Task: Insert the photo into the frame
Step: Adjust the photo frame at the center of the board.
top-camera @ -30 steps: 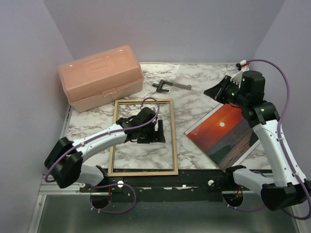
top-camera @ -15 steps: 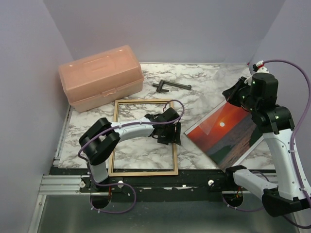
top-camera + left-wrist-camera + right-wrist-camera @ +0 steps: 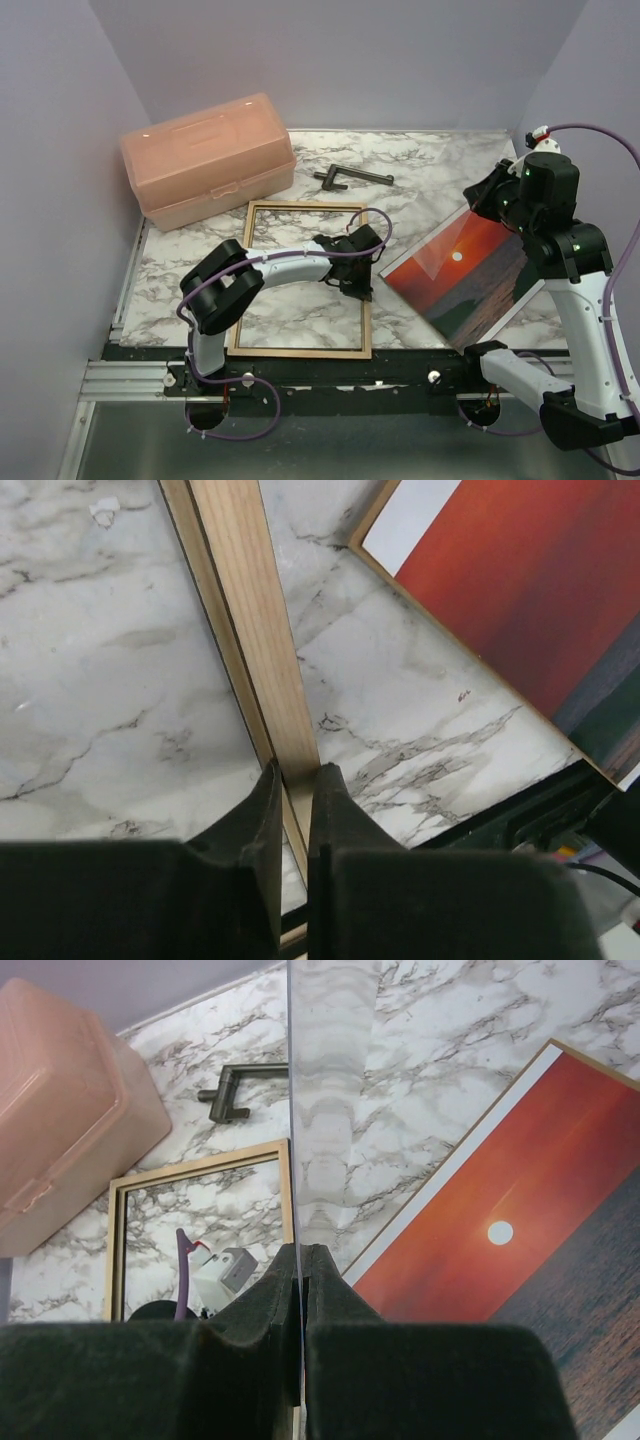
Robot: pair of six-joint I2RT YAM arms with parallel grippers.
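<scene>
The photo (image 3: 468,272) is lying face up on the marble table (image 3: 420,165), just to the right of the frame (image 3: 300,352) and apart from it, turned at an angle. Its red-orange sky and small white sun are showing, with the dark sea at its near end. The frame is lying flat with its tan wood face up, the marble showing through its opening.

The left gripper (image 3: 293,776) is reaching across the frame and pinching the frame's right rail, its two black fingers (image 3: 262,815) pressing close on either side of the wood strip.

The right gripper (image 3: 300,1252) is hanging above the far end of the photo, to the right of the frame and well apart from it. Its fingers are clenching a clear sheet (image 3: 330,1110), which is standing on edge between them, with the marble pattern showing in it.

A pink plastic box (image 3: 205,155) is sitting closed beyond the frame's far left corner. A black handle (image 3: 350,178) is lying just beyond the frame's far rail.
</scene>
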